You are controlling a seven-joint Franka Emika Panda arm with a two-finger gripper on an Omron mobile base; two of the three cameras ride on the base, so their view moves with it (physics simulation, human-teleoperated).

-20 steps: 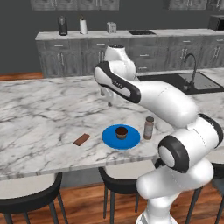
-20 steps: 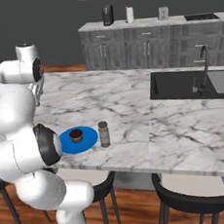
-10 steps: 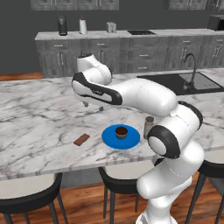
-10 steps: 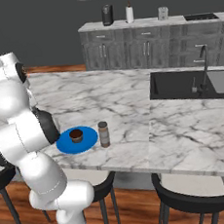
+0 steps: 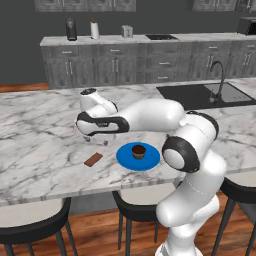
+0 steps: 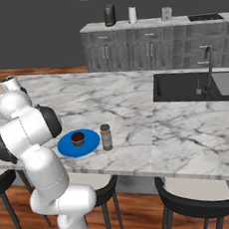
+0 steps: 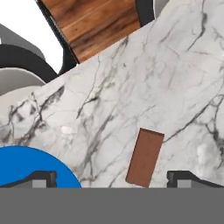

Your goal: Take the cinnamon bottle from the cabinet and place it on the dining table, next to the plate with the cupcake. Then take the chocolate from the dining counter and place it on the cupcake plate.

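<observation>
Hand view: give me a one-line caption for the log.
Open gripper above the marble dining table, chocolate between its fingertips, plate edge alongside.

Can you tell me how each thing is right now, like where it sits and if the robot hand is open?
Chocolate: lying flat on the table, left of the plate, not held.
Cupcake: upright on the plate.
Plate: flat on the table.
Bottle: upright beside the plate, cap on.
Gripper: open, above the chocolate.
</observation>
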